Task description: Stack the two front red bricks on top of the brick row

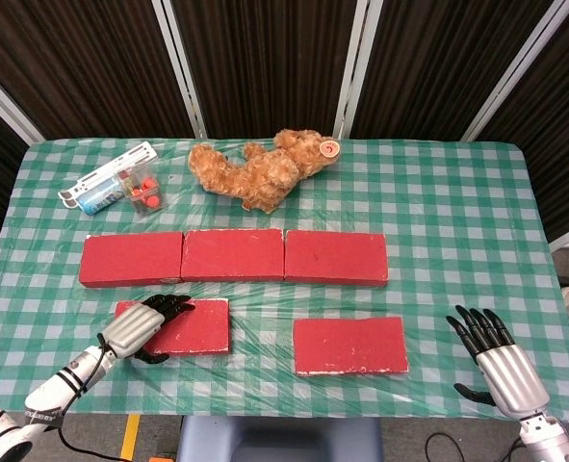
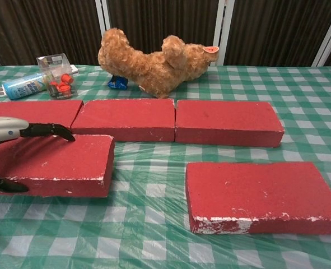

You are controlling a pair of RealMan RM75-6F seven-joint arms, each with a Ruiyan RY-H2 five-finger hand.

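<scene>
While neither front brick sits on the brick row (image 1: 234,256) yet, the left hand (image 1: 140,327) grasps the left front brick (image 1: 183,325) just before it; the right front brick (image 1: 350,345) lies untouched, right hand (image 1: 496,361) splayed empty.

Both views are bright and evenly lit from overhead, with sharp focus throughout. Glare streaks the clear plastic over the table (image 2: 154,224) right of the left hand (image 2: 8,140), where shadows stay soft.
</scene>
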